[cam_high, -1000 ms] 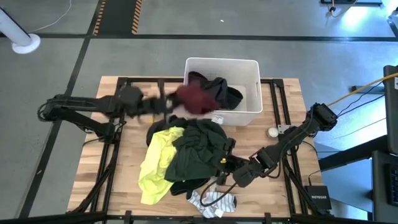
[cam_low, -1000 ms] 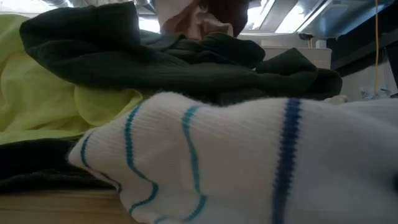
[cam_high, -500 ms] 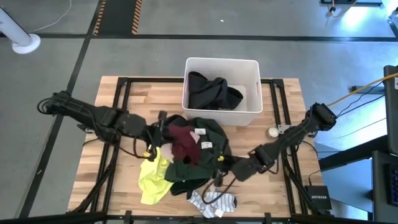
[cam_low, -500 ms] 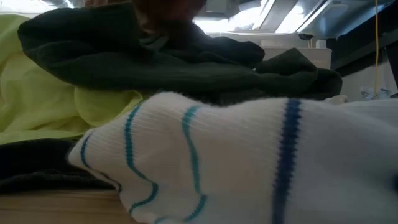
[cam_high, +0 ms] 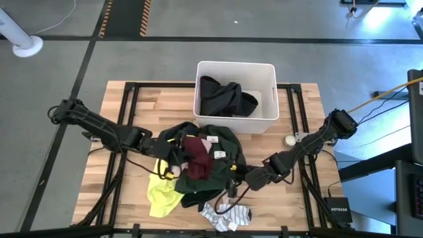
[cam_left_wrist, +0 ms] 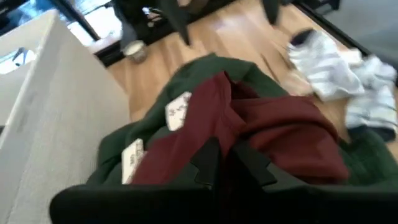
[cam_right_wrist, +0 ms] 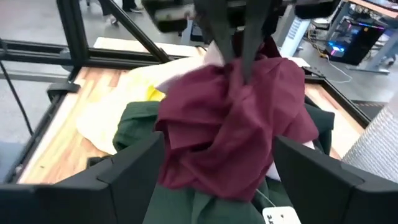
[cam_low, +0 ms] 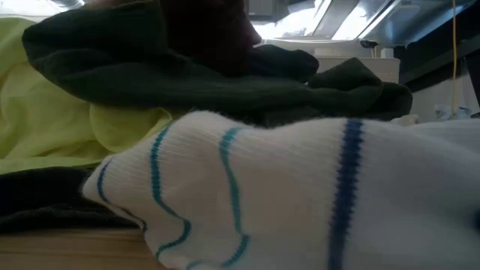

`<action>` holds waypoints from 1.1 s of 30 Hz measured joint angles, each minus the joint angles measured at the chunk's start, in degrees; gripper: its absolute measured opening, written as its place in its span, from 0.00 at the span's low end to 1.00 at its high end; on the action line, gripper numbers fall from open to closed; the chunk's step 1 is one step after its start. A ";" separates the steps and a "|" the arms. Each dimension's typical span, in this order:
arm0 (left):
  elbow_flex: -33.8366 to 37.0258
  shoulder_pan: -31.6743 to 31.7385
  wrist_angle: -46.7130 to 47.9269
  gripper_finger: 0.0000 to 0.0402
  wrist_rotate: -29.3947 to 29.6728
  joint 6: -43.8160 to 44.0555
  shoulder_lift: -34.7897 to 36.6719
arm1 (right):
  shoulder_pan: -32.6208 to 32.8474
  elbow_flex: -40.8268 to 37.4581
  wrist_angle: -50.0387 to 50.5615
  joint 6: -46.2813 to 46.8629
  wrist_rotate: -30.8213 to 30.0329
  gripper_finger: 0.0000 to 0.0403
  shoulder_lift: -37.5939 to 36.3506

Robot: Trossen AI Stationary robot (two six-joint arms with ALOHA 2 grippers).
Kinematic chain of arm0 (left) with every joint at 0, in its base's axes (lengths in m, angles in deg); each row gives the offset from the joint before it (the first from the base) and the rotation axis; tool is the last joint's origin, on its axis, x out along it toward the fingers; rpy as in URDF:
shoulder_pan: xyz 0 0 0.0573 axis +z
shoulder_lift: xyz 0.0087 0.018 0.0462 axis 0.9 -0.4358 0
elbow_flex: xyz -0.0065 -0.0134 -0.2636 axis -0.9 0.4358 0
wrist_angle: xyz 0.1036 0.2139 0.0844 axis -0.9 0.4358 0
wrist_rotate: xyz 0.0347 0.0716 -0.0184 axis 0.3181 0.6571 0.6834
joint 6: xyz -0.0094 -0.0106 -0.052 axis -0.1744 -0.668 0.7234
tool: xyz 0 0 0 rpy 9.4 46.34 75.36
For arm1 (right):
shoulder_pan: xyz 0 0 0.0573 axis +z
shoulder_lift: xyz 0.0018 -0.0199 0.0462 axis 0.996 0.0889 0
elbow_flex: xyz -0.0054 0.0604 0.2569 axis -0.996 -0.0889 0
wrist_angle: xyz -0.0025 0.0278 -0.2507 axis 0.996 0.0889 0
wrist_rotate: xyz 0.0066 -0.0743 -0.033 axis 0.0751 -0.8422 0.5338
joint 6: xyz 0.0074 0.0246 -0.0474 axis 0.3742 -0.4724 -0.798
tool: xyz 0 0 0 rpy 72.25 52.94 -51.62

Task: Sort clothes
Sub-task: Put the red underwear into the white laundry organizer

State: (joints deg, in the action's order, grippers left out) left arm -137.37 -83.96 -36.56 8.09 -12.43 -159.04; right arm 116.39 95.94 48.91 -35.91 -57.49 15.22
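My left gripper [cam_high: 180, 157] is shut on a maroon garment [cam_high: 198, 158] that lies bunched on a dark green garment [cam_high: 211, 178] at the table's middle. The right wrist view also shows it [cam_right_wrist: 239, 46] above the maroon bunch [cam_right_wrist: 236, 124]. My right gripper [cam_high: 248, 177] is open and empty at the green garment's right edge, facing the maroon one. A neon yellow garment [cam_high: 160, 190] lies left of the green one, partly under it. A small white striped piece [cam_high: 228, 213] lies near the front edge. A black garment [cam_high: 225, 98] lies in the white bin [cam_high: 268, 112]. My left gripper pinches a gathered bunch at the top of the maroon garment [cam_right_wrist: 244, 73] between its two fingers [cam_right_wrist: 250, 43]. The fingers come from above, slanting in from the table's left. The cloth hangs slack below them, and its lower part [cam_left_wrist: 292, 143] rests on the dark green garment.
The white bin stands at the table's far middle. A small round object [cam_high: 289, 140] lies at the right, near my right arm. In the low view the striped piece [cam_low: 300, 195] fills the foreground, with the green [cam_low: 187, 75] and yellow [cam_low: 45, 112] garments behind. Bare wood shows at the left.
My left gripper, still shut on the maroon garment, has gone from beside the bin's front left corner toward the table's near edge and down. The garment, then hanging by the bin, now rests on the dark green garment.
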 joint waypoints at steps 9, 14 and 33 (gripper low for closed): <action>-4.28 1.79 5.95 0.25 0.04 2.74 0.50 | -0.03 -0.42 0.04 0.31 -0.80 0.79 0.00; -9.54 0.93 12.00 0.44 0.04 4.82 0.52 | -0.03 -0.42 0.30 0.33 -0.80 0.79 0.00; -11.01 -3.61 2.68 0.59 -9.85 1.95 -4.78 | -0.03 -0.42 0.54 0.46 -0.80 0.79 0.00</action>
State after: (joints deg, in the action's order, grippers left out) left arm -148.38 -87.57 -33.88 -1.76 -10.48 -163.82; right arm 116.36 95.53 49.45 -35.45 -58.30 15.22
